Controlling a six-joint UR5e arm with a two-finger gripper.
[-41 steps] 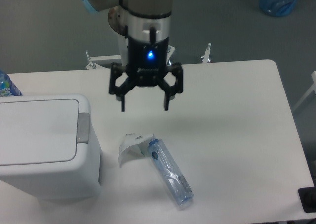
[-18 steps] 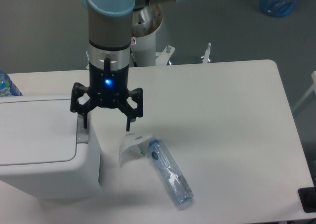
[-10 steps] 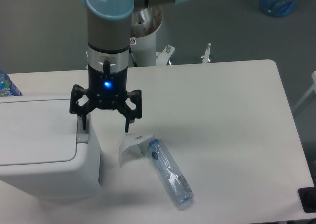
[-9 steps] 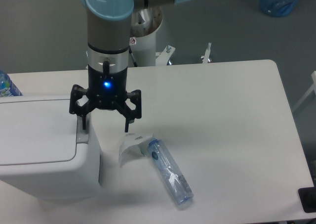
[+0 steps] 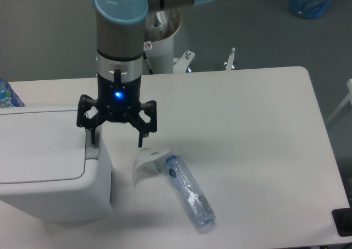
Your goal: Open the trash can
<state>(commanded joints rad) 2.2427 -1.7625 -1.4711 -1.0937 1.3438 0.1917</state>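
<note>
The gripper point(image 5: 116, 143), spread wide, is held almost unmoved; one finger point(image 5: 93, 138) is kept over the trash can point(image 5: 49, 166) button point(image 5: 92, 149); lid unchanged.

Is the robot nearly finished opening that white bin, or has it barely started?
It's partway. Done: the black two-finger gripper has been brought over to the large boxy white plastic trash can. In hand: its jaws are spread, and one finger is right at the small grey push-button tab; whether it is pressing, I can't tell. Left: the flat white lid is lying shut, so it has yet to pop open.
</note>
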